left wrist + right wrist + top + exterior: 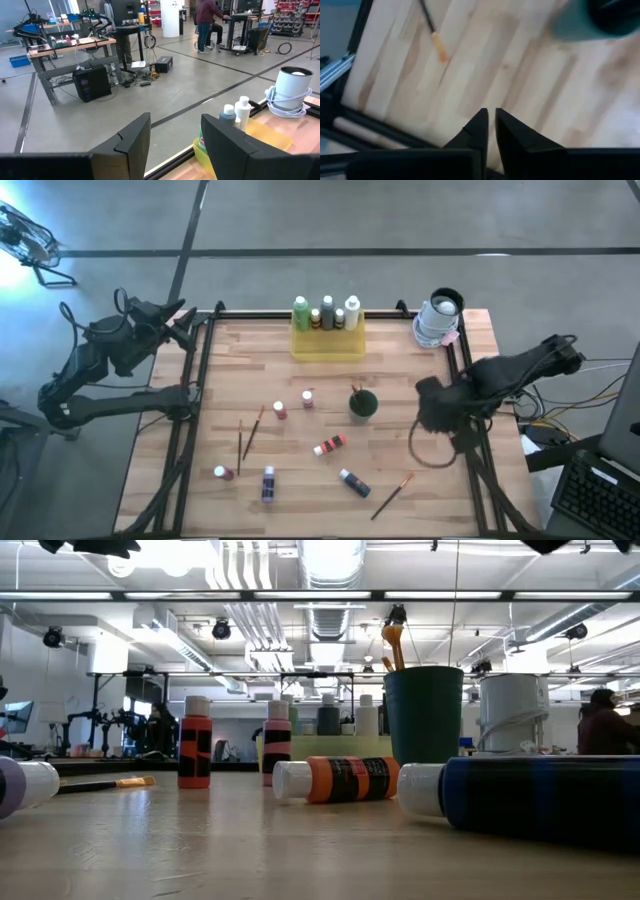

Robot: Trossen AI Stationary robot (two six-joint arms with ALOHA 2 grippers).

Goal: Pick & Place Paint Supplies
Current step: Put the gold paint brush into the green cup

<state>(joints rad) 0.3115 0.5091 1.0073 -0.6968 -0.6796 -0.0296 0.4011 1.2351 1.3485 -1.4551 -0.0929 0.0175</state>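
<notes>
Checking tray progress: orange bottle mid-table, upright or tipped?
Tipped. The orange bottle lies on its side on the table, white cap toward the left arm's side; the low view shows it flat, cap sideways.

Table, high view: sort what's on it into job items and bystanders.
Job items: bottles in the tray; loose bottles, red, blue, purple; brushes; brush in the cup; yellow tray; green cup.
Bystanders: white canister.
</notes>
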